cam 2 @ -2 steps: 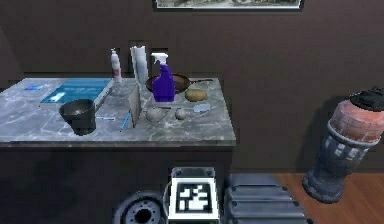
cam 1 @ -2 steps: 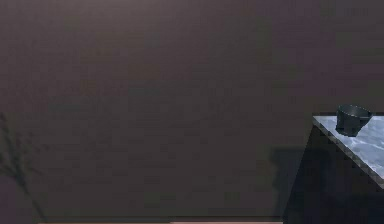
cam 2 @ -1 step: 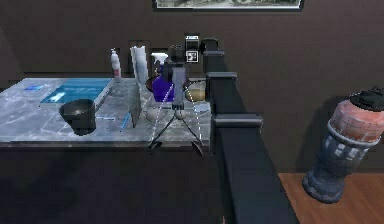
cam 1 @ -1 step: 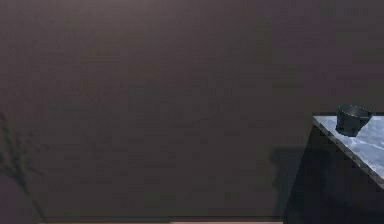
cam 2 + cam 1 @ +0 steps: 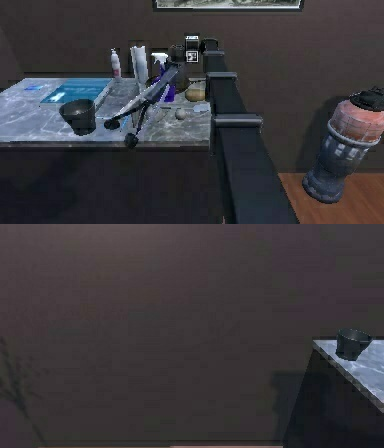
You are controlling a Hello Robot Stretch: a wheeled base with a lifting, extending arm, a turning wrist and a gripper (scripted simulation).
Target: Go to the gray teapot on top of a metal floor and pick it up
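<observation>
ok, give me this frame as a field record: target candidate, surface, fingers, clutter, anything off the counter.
target candidate: dark grey pot-like vessel
surface: grey marbled countertop, vessel stands on it
arm end: thin dark fingers end near the vessel in the arm side view
holding: nothing
clutter: purple spray bottle, white-and-pink bottle, blue rectangular tray
off counter: pink and blue-grey banded urn, arm side view's right
</observation>
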